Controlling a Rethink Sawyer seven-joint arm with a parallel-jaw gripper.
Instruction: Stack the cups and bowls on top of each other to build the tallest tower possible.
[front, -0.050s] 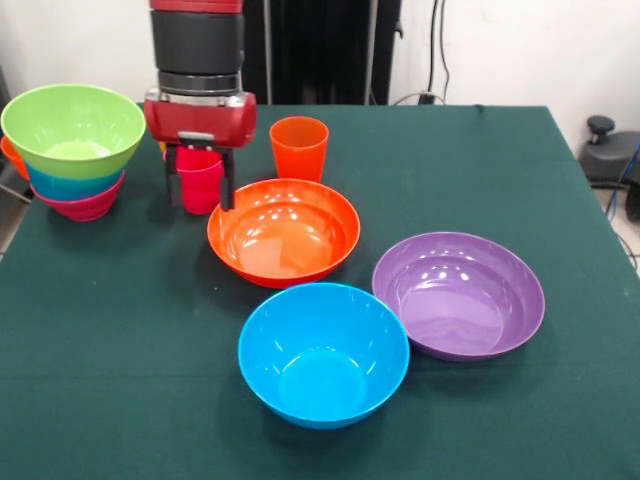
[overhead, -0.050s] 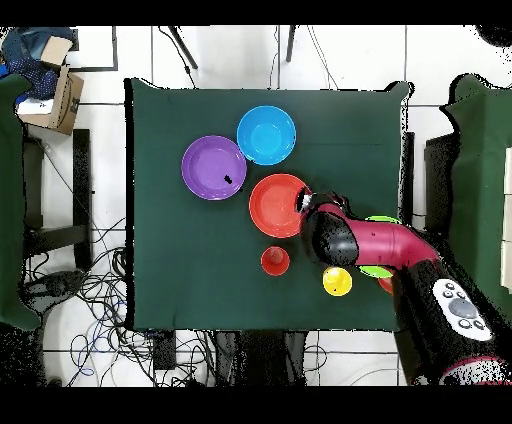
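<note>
My gripper hangs just left of the large orange bowl, with one finger on each side of the red-pink cup, the jaws open. The cup stands upright, its base near the cloth. The orange cup stands behind the orange bowl. The blue bowl and purple bowl sit nearer the front. At the far left stands the tower: a lime green bowl over a translucent blue and a magenta one. From overhead, the arm hides most of the tower; the yellow cup shows beside it.
Dark green cloth covers the table. A small orange rim peeks out behind the tower at the left edge. Cables and furniture surround the table on the floor.
</note>
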